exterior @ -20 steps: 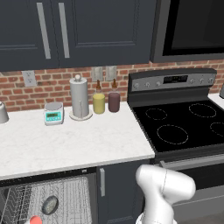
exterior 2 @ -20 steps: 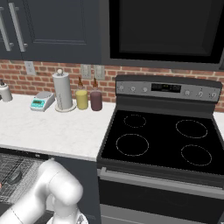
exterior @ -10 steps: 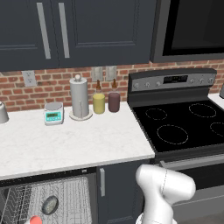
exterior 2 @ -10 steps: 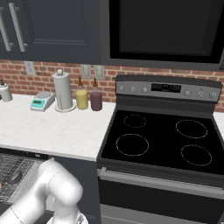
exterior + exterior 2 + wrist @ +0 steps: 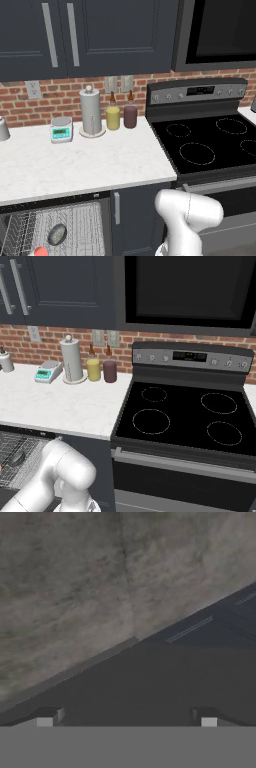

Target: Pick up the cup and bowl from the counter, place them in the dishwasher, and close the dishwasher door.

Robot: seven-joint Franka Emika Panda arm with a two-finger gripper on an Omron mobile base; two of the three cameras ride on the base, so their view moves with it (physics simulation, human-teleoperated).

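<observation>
Down low, gripper point(image 5: 128, 721) jaws spread wide, holding nothing, over a dark grey panel. Grey speckled bowl point(image 5: 57, 233) and red-lined cup point(image 5: 39, 251) (partly cropped) sit in the dishwasher's grey wire rack point(image 5: 80, 227).

You see the counter point(image 5: 60, 406) holding a scale point(image 5: 48, 372), towel roll point(image 5: 71, 359) and two jars point(image 5: 93, 369) — stove point(image 5: 185, 418) beside it.

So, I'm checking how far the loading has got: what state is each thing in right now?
bowl: lying in the rack, off the counter.
cup: in the rack at the picture's bottom edge, red inside showing.
dishwasher: open, wire rack exposed.
counter: cup and bowl gone from it.
gripper: open, holding nothing, tips apart over a dark panel by the floor.
</observation>
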